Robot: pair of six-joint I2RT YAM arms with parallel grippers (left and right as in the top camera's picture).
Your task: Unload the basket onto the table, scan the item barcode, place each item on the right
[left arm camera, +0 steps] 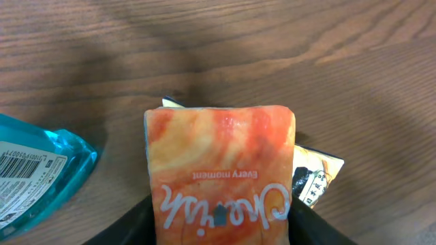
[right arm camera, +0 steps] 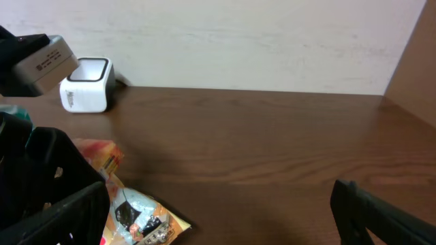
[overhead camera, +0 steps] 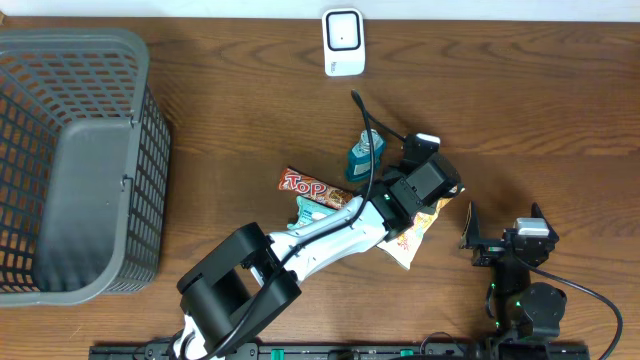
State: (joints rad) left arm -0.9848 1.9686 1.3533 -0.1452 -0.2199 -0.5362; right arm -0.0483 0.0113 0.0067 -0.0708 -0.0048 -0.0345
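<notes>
Found orange-and-white soft plastic pack (left arm camera: pixel 221 156) between fingers of left pincer (left arm camera: pixel 221 228), over yellow snack bag (left arm camera: pixel 317 173); could not tell if clamped. Logged right pincer (overhead camera: pixel 476 238) wide, idle. Feared slip en route to white box scanner (overhead camera: pixel 343 42), well apart; saw no barcode on orange pack.

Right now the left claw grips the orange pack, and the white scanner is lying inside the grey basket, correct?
Not quite. The white scanner stands on the table at its far edge, well apart from the grey basket, not inside it; the overhead view shows this. The rest holds: the left claw grips the orange pack.
</notes>
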